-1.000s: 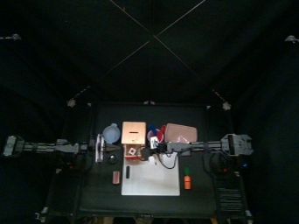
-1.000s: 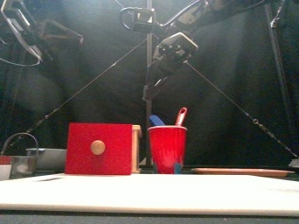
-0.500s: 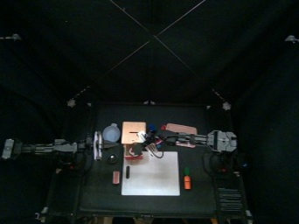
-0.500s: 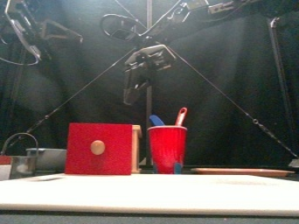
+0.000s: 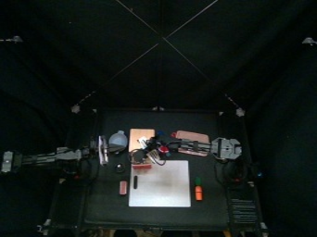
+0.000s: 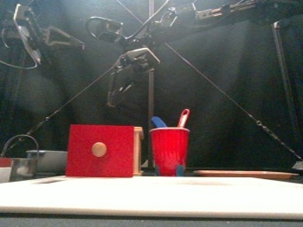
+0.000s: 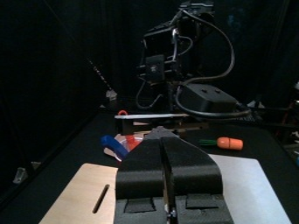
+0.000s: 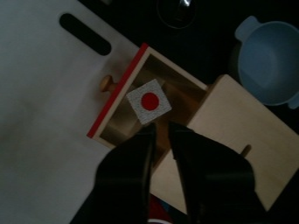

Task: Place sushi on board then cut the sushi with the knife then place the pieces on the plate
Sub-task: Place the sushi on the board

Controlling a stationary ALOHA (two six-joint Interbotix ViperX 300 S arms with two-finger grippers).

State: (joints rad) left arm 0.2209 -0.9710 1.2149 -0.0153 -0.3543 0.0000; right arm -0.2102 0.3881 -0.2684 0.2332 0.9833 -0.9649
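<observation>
Plainly, the right gripper (image 8: 163,131) hangs over the box (image 6: 104,151); it is open and empty. The sushi (image 8: 149,99) lies in the open drawer (image 8: 117,94). Coming down off-centre, it could strike the drawer wall or tip the sushi. The left gripper (image 7: 167,144) rests closed.
</observation>
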